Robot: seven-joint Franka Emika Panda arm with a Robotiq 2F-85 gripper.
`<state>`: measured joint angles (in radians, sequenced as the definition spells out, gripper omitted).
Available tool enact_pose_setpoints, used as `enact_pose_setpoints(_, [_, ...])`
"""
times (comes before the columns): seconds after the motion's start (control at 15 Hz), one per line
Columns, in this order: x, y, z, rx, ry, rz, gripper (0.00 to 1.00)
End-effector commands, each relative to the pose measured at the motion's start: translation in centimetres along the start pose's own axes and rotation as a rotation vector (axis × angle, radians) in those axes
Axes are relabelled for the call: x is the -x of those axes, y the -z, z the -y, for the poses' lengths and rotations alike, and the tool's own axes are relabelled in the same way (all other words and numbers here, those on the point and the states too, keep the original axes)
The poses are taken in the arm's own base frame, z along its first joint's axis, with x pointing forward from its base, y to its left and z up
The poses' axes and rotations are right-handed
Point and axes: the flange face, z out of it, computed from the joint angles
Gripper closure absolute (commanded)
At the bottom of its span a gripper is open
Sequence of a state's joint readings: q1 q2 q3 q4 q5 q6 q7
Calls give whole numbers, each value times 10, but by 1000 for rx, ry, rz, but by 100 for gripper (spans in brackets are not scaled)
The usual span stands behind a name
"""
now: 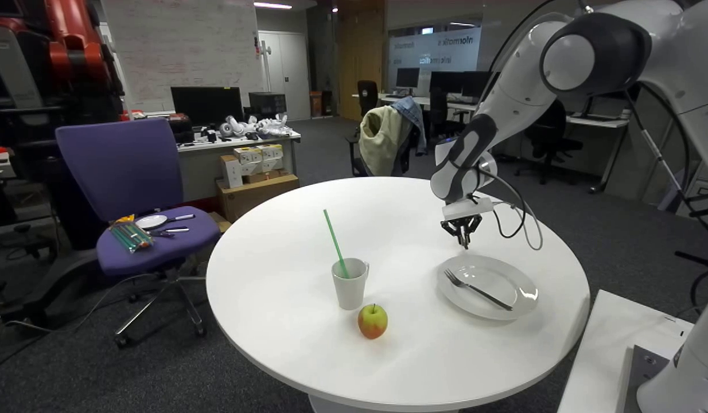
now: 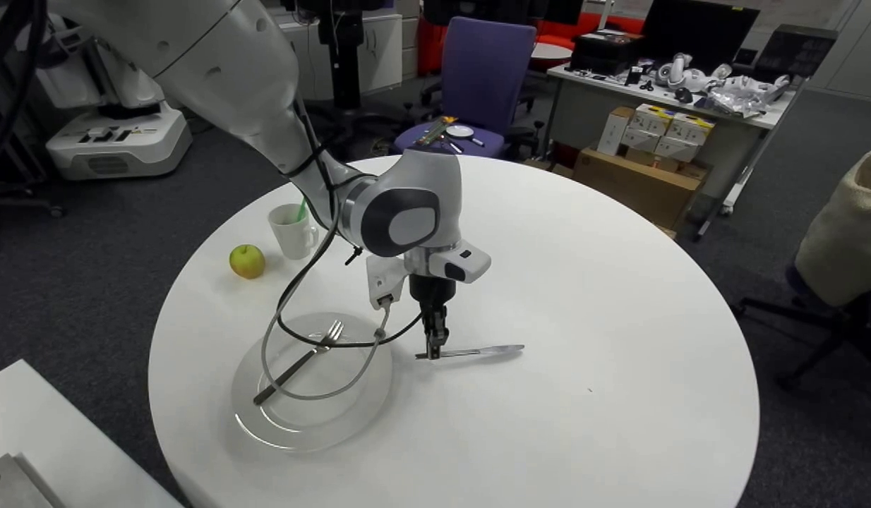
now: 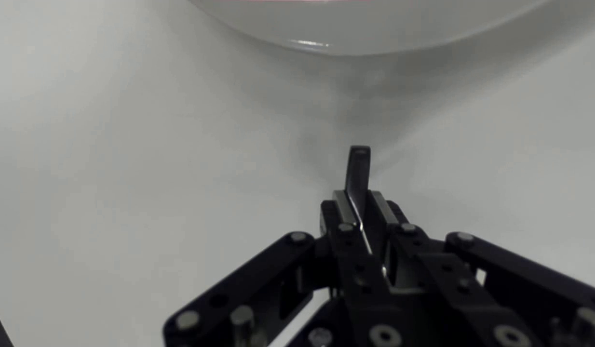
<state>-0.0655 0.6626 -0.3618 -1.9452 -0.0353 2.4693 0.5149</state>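
The tool (image 3: 359, 205) is clamping the likely light, stiff, slippery knife (image 2: 497, 349) by its handle (image 3: 358, 166), seemingly the best hold, pointing toward twelve o'clock in the wrist view.

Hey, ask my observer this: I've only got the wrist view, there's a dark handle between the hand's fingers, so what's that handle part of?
Observer: A knife; its metal blade shows in an exterior view.
Operator: Is anything lying on the plate at the top of my view?
Observer: Yes, a fork lies on it, as both exterior views show.
Operator: What else is on the table, off my picture?
Observer: An apple beside a white mug, in both exterior views.
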Motion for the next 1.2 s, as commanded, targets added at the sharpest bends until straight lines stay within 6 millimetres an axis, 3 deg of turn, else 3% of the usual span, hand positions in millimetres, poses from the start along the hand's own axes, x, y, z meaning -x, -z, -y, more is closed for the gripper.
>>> enact_pose_setpoints(0.0, [-1, 22, -11, 19, 137, 33, 97])
enact_pose_setpoints(0.8, [-11, 32, -11, 13, 210, -36, 97])
enact_pose_setpoints(0.87, [-8, 18, -5, 23, 195, -7, 88])
enact_pose_setpoints(1.13, [-10, 19, -6, 19, 193, -15, 88])
